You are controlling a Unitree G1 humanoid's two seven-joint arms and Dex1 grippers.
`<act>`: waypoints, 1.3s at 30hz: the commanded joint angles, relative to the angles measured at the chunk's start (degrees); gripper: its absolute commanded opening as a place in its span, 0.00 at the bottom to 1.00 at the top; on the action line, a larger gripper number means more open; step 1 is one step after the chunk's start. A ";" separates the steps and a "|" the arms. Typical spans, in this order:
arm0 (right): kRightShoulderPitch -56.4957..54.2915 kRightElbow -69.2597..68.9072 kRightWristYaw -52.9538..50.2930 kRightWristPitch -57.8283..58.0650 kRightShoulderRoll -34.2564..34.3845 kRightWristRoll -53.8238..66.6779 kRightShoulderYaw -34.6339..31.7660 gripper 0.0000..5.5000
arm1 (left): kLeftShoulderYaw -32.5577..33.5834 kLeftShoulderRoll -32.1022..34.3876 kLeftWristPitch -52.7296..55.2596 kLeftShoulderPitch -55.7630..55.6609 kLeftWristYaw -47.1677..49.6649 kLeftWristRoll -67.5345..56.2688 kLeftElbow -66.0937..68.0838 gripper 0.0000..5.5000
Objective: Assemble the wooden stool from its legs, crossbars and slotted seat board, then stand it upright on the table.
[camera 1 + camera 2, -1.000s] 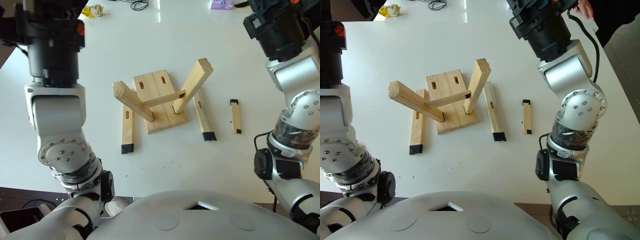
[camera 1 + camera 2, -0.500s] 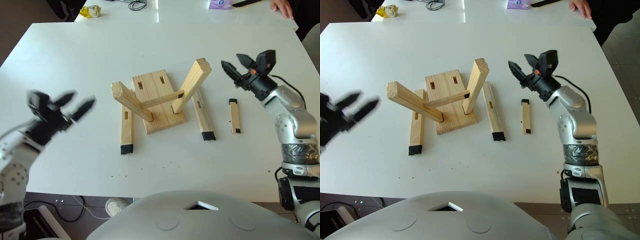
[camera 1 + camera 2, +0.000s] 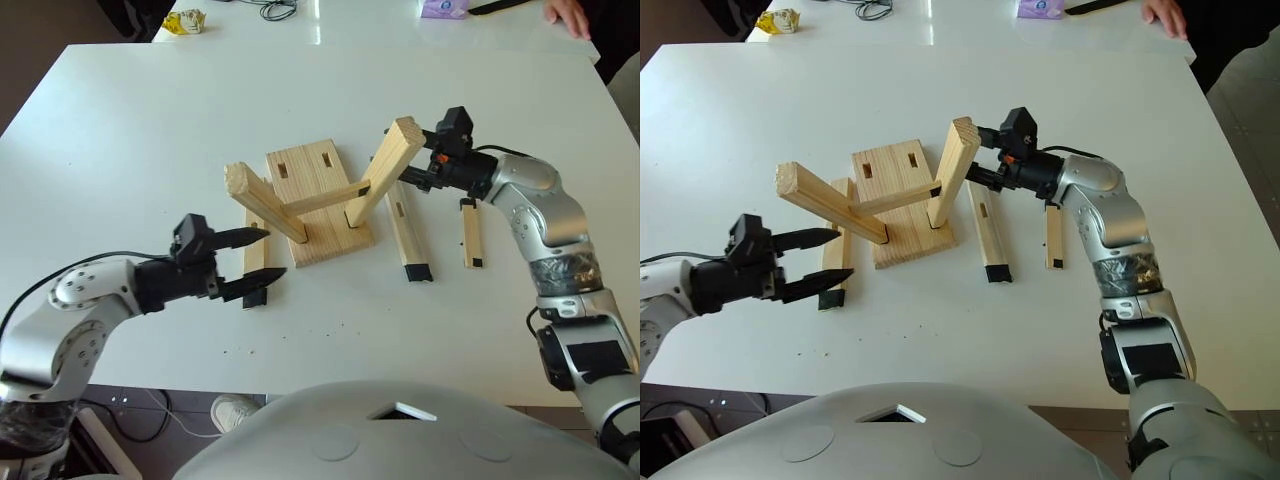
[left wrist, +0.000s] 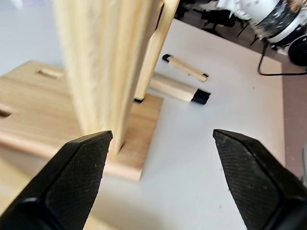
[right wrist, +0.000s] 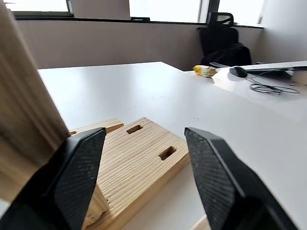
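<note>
The left pincer (image 3: 270,252) hung released at 8 o'clock of the seat board (image 3: 305,175). Its fingertips overlapped a loose leg (image 3: 255,258), and contact could not be determined. The board lay flat on the counter (image 3: 150,130) with two legs and a crossbar (image 3: 320,198) fitted. The right pincer (image 3: 980,152), released, flanked the 3 o'clock leg (image 3: 387,165). A second loose leg (image 3: 405,230) and a short crossbar (image 3: 470,232) lay alongside.

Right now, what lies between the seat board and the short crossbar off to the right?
One loose leg with a black foot, flat on the table, beside the seat board; both eye views show it.
</note>
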 commanded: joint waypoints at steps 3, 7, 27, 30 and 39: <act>-7.64 8.57 10.50 -1.95 2.16 -1.21 1.74 0.55 | -7.54 -3.39 -0.19 -0.69 0.35 5.42 0.07 0.71; -7.67 8.87 15.85 -1.62 1.90 -1.26 2.48 0.55 | -9.16 -6.25 -1.95 -5.22 1.65 9.34 5.23 0.71; 10.28 -19.53 8.77 13.12 5.03 4.81 5.45 0.55 | -10.26 -9.17 -10.00 -15.17 -2.26 20.04 23.13 0.71; 8.58 -16.05 5.99 11.11 3.90 3.25 1.87 0.55 | -7.66 -9.50 -9.77 -13.73 -0.61 19.39 21.98 0.71; -1.45 13.90 -9.98 -12.53 2.08 -21.18 3.40 0.55 | -1.15 -11.35 -4.77 -1.79 6.89 15.60 8.40 0.71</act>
